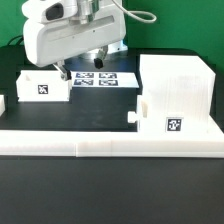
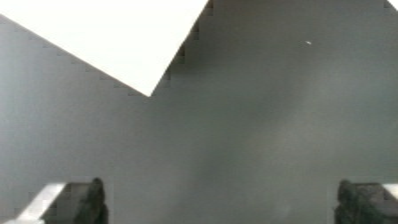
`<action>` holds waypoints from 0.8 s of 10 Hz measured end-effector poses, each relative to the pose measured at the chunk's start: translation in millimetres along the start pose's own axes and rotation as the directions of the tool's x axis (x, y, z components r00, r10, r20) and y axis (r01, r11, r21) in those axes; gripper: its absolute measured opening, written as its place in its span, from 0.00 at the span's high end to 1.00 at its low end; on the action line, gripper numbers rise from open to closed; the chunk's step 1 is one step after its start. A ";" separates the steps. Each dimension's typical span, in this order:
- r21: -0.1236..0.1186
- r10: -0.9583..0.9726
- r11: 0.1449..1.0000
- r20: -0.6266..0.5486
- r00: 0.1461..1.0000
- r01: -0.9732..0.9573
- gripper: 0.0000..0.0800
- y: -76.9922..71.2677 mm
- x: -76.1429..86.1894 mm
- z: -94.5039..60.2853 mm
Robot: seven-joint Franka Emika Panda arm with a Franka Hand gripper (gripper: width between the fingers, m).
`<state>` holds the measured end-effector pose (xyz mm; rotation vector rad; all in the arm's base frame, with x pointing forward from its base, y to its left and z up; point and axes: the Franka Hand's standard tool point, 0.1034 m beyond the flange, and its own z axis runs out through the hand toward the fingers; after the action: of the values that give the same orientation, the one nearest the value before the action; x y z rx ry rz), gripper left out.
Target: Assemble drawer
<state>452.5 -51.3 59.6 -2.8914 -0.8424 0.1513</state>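
Note:
The drawer's large white cube housing (image 1: 176,82) stands at the exterior view's right. A drawer front with a small knob is at its left side, and a marker is on the housing itself. An open-top tray box (image 1: 41,85) with a marker stands at the exterior view's left. My gripper (image 1: 82,66) hangs above the table between the left tray box and the housing, over the far part of the table. In the wrist view the gripper (image 2: 224,205) is open and empty, its fingers (image 2: 80,202) wide apart over bare black table. A white corner (image 2: 111,35) shows ahead; I cannot tell which part it is.
The marker board (image 1: 103,78) lies flat behind the gripper. A long low white border bar (image 1: 110,143) runs along the front of the parts. A small white piece (image 1: 3,104) sits at the exterior view's far left edge.

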 end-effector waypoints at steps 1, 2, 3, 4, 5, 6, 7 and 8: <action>0.000 0.068 0.998 0.000 0.998 -0.068 0.19 -0.4 0.2 0.2; -0.013 0.157 0.987 -0.012 0.988 -0.157 0.19 0.3 -0.6 -0.5; -0.037 0.264 0.963 -0.037 0.964 -0.266 0.19 -2.9 -8.7 -1.3; -0.042 0.330 0.943 -0.046 0.943 -0.331 0.19 -7.2 -19.6 0.8; -0.043 0.366 0.929 -0.053 0.929 -0.369 0.19 -6.8 -28.5 4.7; -0.042 0.419 0.906 -0.063 0.906 -0.422 0.19 -5.6 -38.4 9.7; -0.037 0.459 0.886 -0.067 0.886 -0.462 0.19 -6.4 -49.4 15.8; -0.033 0.452 0.890 -0.059 0.890 -0.455 0.19 -6.4 -56.3 19.3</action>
<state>399.3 -74.6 45.0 -3.0673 -0.1455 0.1023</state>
